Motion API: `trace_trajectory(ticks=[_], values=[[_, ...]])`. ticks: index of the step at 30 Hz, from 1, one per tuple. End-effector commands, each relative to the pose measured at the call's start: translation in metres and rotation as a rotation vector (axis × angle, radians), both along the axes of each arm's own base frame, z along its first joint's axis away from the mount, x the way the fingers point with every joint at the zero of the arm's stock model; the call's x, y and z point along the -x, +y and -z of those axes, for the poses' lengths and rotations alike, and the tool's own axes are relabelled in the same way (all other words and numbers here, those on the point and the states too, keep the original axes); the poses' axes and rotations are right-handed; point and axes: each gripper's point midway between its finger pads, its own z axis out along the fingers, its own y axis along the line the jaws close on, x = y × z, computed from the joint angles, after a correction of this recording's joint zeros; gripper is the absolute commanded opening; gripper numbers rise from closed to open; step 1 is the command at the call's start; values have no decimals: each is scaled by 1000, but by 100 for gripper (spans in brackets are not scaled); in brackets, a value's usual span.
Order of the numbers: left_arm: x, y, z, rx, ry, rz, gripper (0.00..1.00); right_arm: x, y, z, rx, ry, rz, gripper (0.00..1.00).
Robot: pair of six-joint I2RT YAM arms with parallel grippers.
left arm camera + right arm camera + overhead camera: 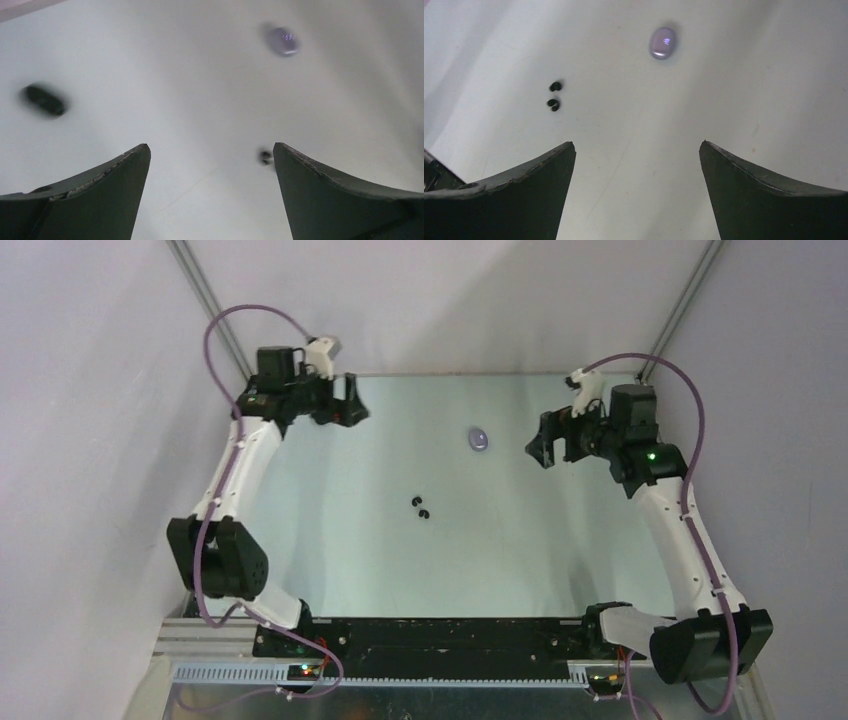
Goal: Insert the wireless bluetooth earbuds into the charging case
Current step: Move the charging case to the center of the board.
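Note:
Two glossy black earbuds (420, 507) lie side by side on the pale table (330, 560) near its middle. They also show in the right wrist view (554, 96) and, blurred, in the left wrist view (265, 157). A pale purple oval charging case (480, 439) lies shut at the far middle; it also shows in the right wrist view (663, 43) and the left wrist view (283, 41). No purple buds are in view. My left gripper (350, 400) (210, 147) hangs open and empty at the far left. My right gripper (543, 445) (637, 145) hangs open and empty just right of the case.
A blurred dark oblong object (45, 100) lies on the table at the left of the left wrist view; I cannot tell what it is, and it does not show from above. White walls close the table on three sides.

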Motion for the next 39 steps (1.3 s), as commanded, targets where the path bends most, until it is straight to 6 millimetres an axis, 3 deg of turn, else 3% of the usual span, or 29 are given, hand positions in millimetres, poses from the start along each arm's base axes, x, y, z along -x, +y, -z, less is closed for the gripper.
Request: trace_trajectory(ticks=[1,4,7,10,11,12,13,14,15,16,19,25,26,27,28,39], values=[[15,87,63,-315,122,-141,99,6,27,-19,36,-102,-64,99],[18,122,95,-393,228,-218,99,10,45,-18,63,-117,-99,99],[12,137,113,-413,289,-272,99,11,54,-17,82,-125,-109,99],[-10,148,131,-421,346,-371,99,13,59,-15,87,-121,-117,99],[-21,154,126,-430,340,-408,99,12,58,-14,91,-119,-111,99],[-26,154,143,-425,393,-434,99,11,57,-13,94,-119,-108,99],[-36,158,139,-431,392,-464,99,10,56,-12,99,-118,-102,99],[-41,159,159,-430,448,-482,99,9,55,-12,102,-119,-99,99],[-53,160,154,-425,437,-501,99,8,53,-13,105,-122,-91,99],[-57,160,173,-424,482,-510,99,8,53,-14,106,-127,-86,99],[-86,161,188,-391,478,-564,99,6,50,-16,109,-136,-75,99],[-144,171,195,-346,386,-674,99,2,53,-11,140,-140,-75,99],[-155,174,187,-345,349,-695,99,1,55,-9,152,-140,-72,99],[-158,175,196,-343,359,-712,96,0,56,-7,163,-140,-74,99],[-166,178,189,-336,337,-728,93,0,59,-5,175,-144,-77,99],[-175,188,195,-354,346,-788,83,1,76,-3,230,-175,-91,99]])
